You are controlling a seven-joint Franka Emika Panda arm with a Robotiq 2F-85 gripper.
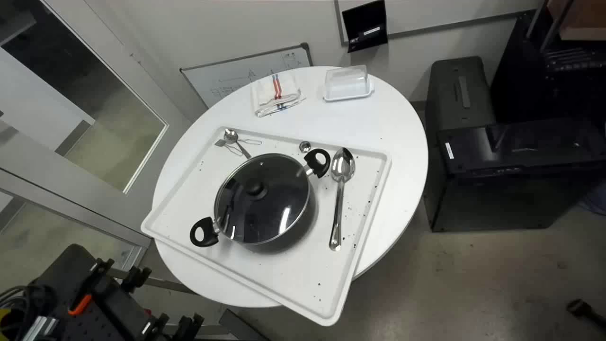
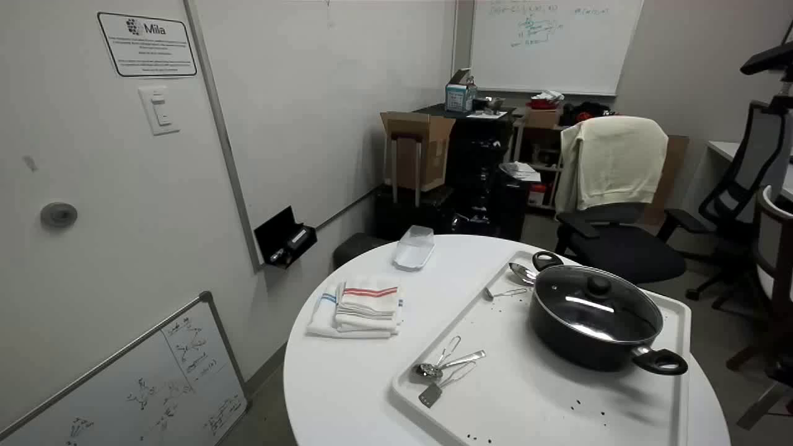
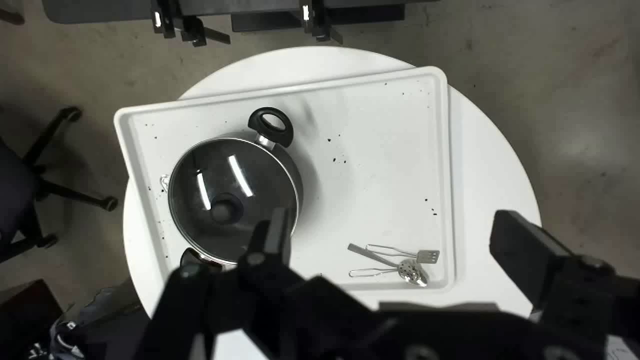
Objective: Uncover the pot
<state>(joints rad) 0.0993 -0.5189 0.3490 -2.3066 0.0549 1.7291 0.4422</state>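
The black pot (image 1: 307, 219) stands on a white tray, and it also shows in an exterior view (image 2: 579, 350) and in the wrist view (image 3: 296, 172). Its two black loop handles stick out on opposite sides. The transparent glass lid (image 1: 279, 201) with a dark knob lies on the pot and covers it; it also shows in an exterior view (image 2: 573, 310) and in the wrist view (image 3: 250, 165). My gripper (image 3: 392, 220) is open and empty, high above the tray. Its left finger overlaps the pot's edge in the wrist view. The gripper is outside both exterior views.
The white tray (image 1: 293, 279) rests on a round white table (image 1: 402, 142). A large steel spoon (image 1: 339, 203) lies beside the pot. Small steel utensils (image 2: 443, 371) lie in a tray corner. Folded towels (image 2: 365, 310) and a clear-covered dish (image 1: 348, 84) stand on the table.
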